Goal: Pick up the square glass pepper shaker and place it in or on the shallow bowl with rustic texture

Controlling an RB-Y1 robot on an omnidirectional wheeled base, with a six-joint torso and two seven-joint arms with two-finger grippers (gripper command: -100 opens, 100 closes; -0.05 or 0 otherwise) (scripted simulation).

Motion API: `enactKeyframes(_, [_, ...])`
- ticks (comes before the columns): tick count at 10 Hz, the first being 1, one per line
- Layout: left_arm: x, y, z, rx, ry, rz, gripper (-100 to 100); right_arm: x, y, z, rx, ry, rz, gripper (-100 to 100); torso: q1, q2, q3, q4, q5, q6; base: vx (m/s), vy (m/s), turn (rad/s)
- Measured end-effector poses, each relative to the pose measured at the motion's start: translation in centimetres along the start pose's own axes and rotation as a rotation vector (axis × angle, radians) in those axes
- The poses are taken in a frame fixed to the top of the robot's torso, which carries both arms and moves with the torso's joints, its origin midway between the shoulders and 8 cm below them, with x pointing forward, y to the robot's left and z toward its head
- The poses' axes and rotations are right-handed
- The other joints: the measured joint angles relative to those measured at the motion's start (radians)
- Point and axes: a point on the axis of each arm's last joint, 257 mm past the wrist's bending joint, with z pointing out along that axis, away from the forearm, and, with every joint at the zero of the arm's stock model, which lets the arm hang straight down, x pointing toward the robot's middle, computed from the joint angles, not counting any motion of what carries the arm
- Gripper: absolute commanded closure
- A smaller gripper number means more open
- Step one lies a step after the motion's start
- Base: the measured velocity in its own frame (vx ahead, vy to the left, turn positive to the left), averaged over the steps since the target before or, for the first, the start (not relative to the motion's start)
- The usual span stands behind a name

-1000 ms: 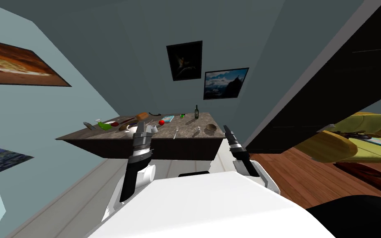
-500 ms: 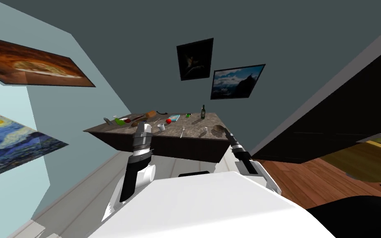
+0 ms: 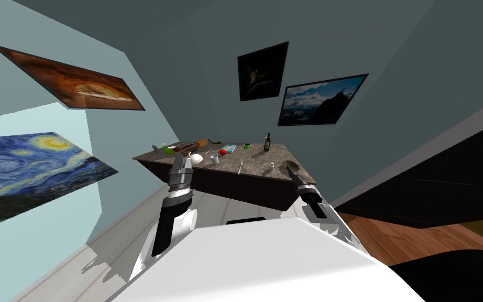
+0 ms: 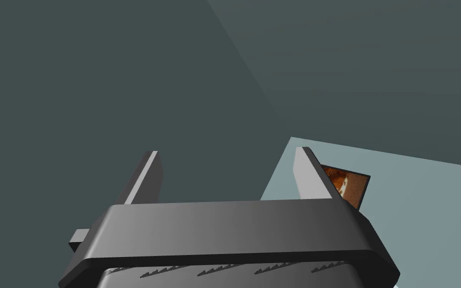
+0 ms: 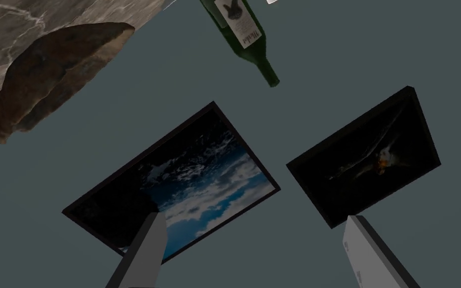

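Grey-green walls meet in a corner, and against them stands a dark worktop (image 3: 256, 160) with a marbled brown top, one corner turned toward me. My right gripper (image 5: 253, 220) is raised in front of that corner, its two fingers well apart with nothing between them. They point up past the worktop's edge at the wall, not down at the things. Nearest to it is the shallow brown bowl (image 5: 49, 70), rough-surfaced, sitting close to the right end of the top. Just beside the bowl, toward my left and apart from it, stands the pepper shaker (image 3: 272, 164), small and pale; it looks upright. Farther off are a dark green wine bottle (image 5: 239, 30), a fork (image 3: 240, 168), a white cup (image 3: 214, 158) and a round red fruit (image 3: 222, 152). My left gripper (image 4: 227, 151) hangs before the worktop's front, fingers likewise spread and empty.

I judge the reach has not begun. The danger is the tight spot. The shaker is small and looks light, and spread fingers coming in from the bowl's side could shove the bowl or topple the shaker before they close. Coming in low, my forearm could also strike the worktop's edge.
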Motion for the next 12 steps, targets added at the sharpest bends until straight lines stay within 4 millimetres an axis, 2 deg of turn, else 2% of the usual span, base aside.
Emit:
enactKeyframes(3, [0.0, 0.0, 0.0, 0.000, 0.000, 0.000, 0, 0.1, -4.8, -0.4, 0.094, 0.037, -0.156, -100, 0.001, 0.001, 0.000, 0.000, 0.000, 0.000, 0.029, 0.102, 0.157])
enactKeyframes(8, [0.0, 0.0, 0.0, 0.000, 0.000, 0.000, 0, 0.5, -10.8, -0.9, 0.210, 0.095, -0.335, -100, -0.002, 0.001, 0.001, 0.000, 0.000, 0.001, 0.032, 0.076, 0.132])
enactKeyframes(12, [0.0, 0.0, 0.0, 0.000, 0.000, 0.000, 0, -0.8, -16.4, -2.0, 0.313, 0.153, -0.506, -100, -0.001, 0.000, 0.000, 0.000, 0.000, 0.000, 0.048, 0.092, 0.174])
